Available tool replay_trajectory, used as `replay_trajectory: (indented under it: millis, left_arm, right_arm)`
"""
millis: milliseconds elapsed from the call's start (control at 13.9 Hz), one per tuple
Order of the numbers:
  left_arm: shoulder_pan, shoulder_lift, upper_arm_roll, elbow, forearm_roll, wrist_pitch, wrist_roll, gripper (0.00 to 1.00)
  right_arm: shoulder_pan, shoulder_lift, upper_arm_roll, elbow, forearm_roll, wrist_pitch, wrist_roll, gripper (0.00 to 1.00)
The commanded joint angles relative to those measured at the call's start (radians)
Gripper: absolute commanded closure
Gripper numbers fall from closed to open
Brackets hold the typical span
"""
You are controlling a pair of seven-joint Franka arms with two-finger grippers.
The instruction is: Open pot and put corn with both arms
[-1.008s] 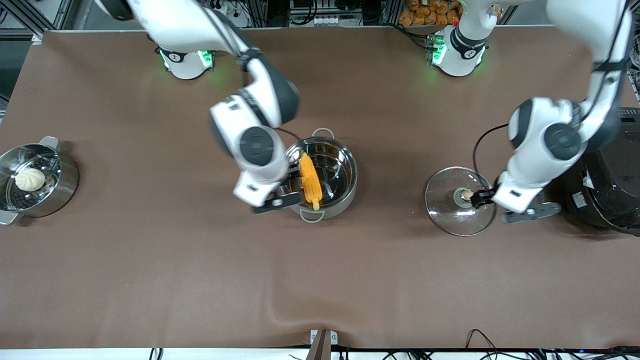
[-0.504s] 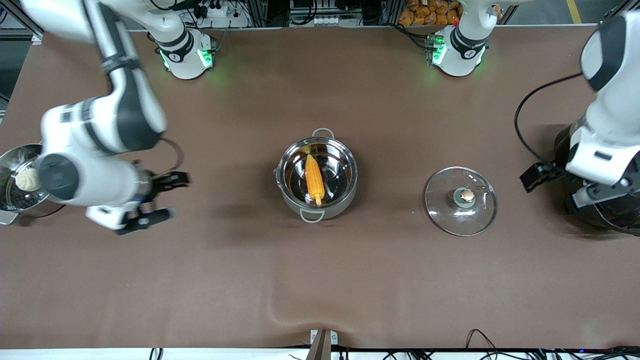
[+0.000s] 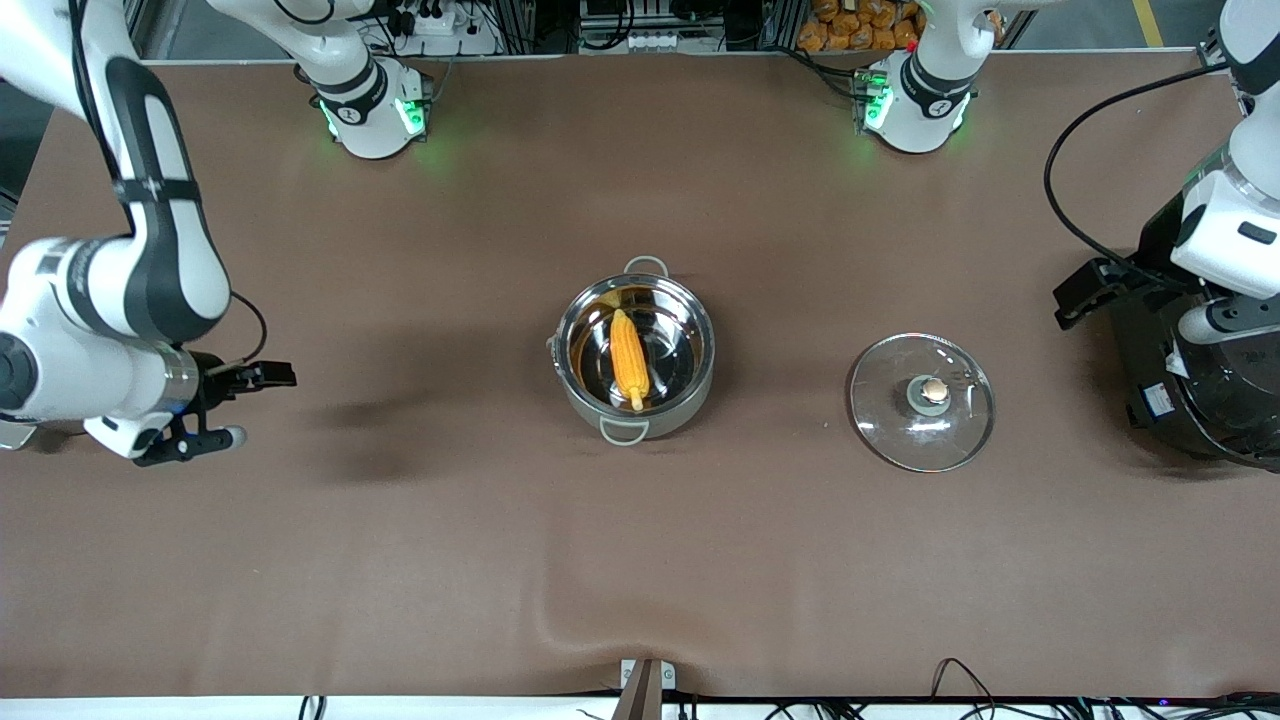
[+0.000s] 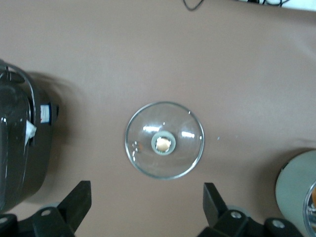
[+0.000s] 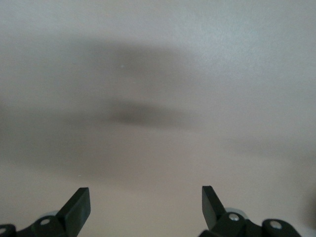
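The shiny steel pot (image 3: 690, 385) stands open at the middle of the table. The yellow-orange corn (image 3: 628, 358) lies inside it, stub end toward the front camera. The glass lid (image 3: 922, 428) lies on the table toward the left arm's end, knob (image 3: 934, 390) up. It also shows in the left wrist view (image 4: 164, 163). My left gripper (image 3: 1140, 305) is open and empty, up beside the rice cooker (image 3: 1200, 410); its wrist view (image 4: 146, 205) looks down on the lid. My right gripper (image 3: 243, 408) is open and empty over bare table at the right arm's end, as its wrist view (image 5: 145, 205) shows.
The large black rice cooker stands at the left arm's end and shows in the left wrist view (image 4: 17, 148). The pot's rim (image 4: 296, 192) shows at that view's edge. The steamer pan is hidden under the right arm. The brown cloth has a ridge (image 3: 560, 620) near the front edge.
Both grippers let go and drew away from the middle. The corn now lies in the pot and the lid on the table. The right gripper moved toward its end, the left toward the cooker.
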Motion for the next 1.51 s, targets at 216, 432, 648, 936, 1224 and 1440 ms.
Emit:
replay_trajectory:
  millis: [216,432,648,936,1224,1440]
  left_arm:
    - [0.015,-0.038,-0.002,-0.017,-0.028,-0.086,0.089,0.0]
    - [0.014,-0.038,-0.006,-0.015,-0.028,-0.088,0.086,0.0]
    - [0.014,-0.047,-0.008,-0.015,-0.028,-0.095,0.084,0.0]
    - [0.015,-0.051,-0.003,-0.014,-0.026,-0.097,0.092,0.0]
    - [0.014,-0.047,-0.008,-0.014,-0.026,-0.104,0.098,0.0]
    - [0.018,-0.044,0.001,-0.012,-0.028,-0.144,0.144,0.0]
  right_arm:
    - [0.014,-0.291,0.011,-0.107,-0.048,-0.032,0.106,0.0]
    - [-0.006,-0.383,0.012,-0.072,-0.075,-0.081,0.12,0.0]
    - [-0.014,-0.394,0.012,0.04,-0.075,-0.242,0.162,0.0]
    - [-0.011,-0.394,0.019,0.101,-0.071,-0.285,0.221,0.0]
    - [-0.013,-0.392,0.015,0.118,-0.06,-0.274,0.219,0.0]
    - [-0.014,-0.392,0.015,0.118,-0.058,-0.282,0.213,0.0]
